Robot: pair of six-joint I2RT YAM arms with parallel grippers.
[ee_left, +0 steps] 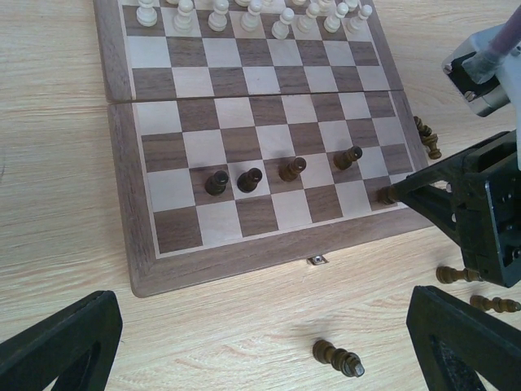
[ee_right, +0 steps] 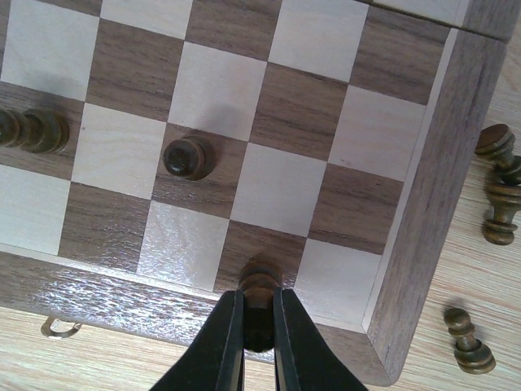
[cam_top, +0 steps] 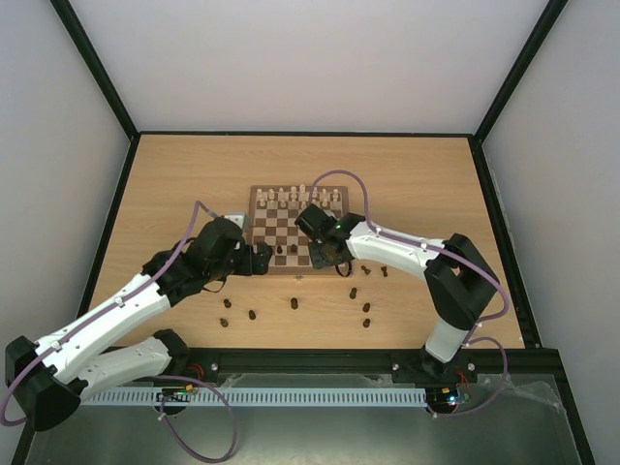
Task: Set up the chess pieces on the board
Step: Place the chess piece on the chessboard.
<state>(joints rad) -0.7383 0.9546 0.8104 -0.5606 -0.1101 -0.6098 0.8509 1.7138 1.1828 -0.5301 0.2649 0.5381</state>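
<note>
Beside the board (ee_right: pixel 423 204) lie toppled chess pieces (ee_right: pixel 498 213).

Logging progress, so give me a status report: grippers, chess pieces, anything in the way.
Left gripper open, hovering beside the board. Right gripper shut on dark piece over near-row square. Four dark pawns standing; nearest sits clear.

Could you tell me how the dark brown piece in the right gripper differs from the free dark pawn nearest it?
The right gripper pinches the held dark brown wooden piece; the nearest dark brown pawn stands free. The held piece is in the checkered board's edge row, the pawn one row in. Both are over dark squares.
</note>
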